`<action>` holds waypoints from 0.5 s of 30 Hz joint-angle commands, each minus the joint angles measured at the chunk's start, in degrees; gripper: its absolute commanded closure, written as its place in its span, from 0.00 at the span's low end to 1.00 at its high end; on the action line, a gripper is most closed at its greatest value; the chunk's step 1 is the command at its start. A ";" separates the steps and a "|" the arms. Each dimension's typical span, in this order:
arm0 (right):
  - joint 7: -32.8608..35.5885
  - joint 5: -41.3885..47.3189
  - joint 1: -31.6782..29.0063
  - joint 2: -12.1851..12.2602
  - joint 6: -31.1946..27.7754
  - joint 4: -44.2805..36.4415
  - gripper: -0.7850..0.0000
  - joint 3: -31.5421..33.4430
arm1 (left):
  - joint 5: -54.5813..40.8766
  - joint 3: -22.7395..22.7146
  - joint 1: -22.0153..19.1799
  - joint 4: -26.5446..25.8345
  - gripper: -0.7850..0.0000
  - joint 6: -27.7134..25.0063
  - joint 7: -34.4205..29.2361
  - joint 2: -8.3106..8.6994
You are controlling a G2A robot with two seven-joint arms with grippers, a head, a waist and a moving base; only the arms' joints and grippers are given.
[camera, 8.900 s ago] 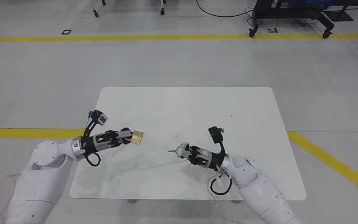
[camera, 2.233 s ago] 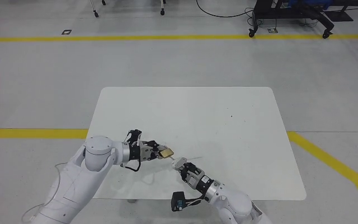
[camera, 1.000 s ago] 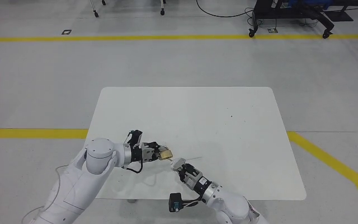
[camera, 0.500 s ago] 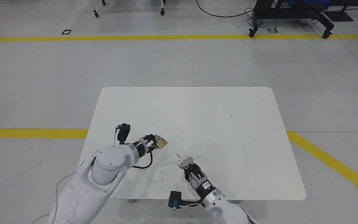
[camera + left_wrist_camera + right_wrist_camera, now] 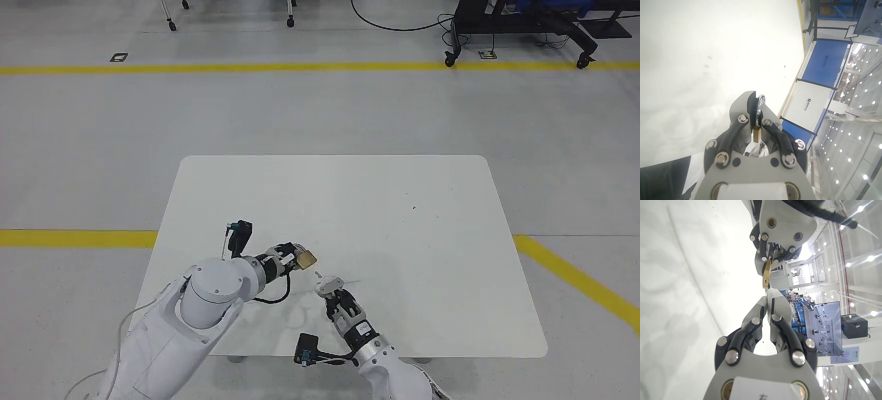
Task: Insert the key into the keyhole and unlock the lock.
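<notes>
– Grey workshop floor (image 5: 320,110) with yellow lines (image 5: 300,68). What stands on it?
– One white table (image 5: 420,200), rounded at the corners. The left arm (image 5: 215,290) and the right arm (image 5: 368,352) are over its near part, pointing towards each other.
– And the claws?
– The left claw (image 5: 757,106) is clamped tight on a brass padlock (image 5: 766,272), held above the table. Its fingertips pinch the silver shackle (image 5: 761,103), and the brass body shows through the gap between the fingers.
– The other one?
– The right claw (image 5: 767,298) is closed as well. It pinches the key (image 5: 767,305) edge-on between its pads, so little of the key shows.
– How do lock and key stand?
– The padlock's bottom end faces the right claw, with the keyhole (image 5: 764,281) in plain sight. The key is not yet in it. The right claw's tips sit just beside that end. Whether key and padlock touch, I cannot tell.
</notes>
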 commanded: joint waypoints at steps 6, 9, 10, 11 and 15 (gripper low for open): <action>1.06 0.13 1.12 -0.56 -0.78 0.85 1.00 -0.69 | 0.33 -0.10 -0.14 0.25 1.00 0.00 -1.16 -0.22; 1.38 0.05 1.41 -0.74 -0.86 1.09 1.00 -0.78 | 0.64 -0.02 -0.10 0.43 1.00 0.01 -1.49 -0.31; 1.53 0.01 1.50 -0.80 -0.91 1.15 1.00 -0.82 | 0.75 0.04 -0.14 0.48 1.00 0.04 -1.60 -0.35; 1.61 -0.03 1.59 -0.86 -0.94 1.20 1.00 -0.87 | 0.87 0.09 -0.18 0.52 1.00 0.08 -1.70 -0.39; 2.09 -0.04 1.91 -1.11 -1.12 1.45 1.00 -0.96 | 1.17 0.26 -0.28 0.52 1.00 0.32 -1.87 -0.56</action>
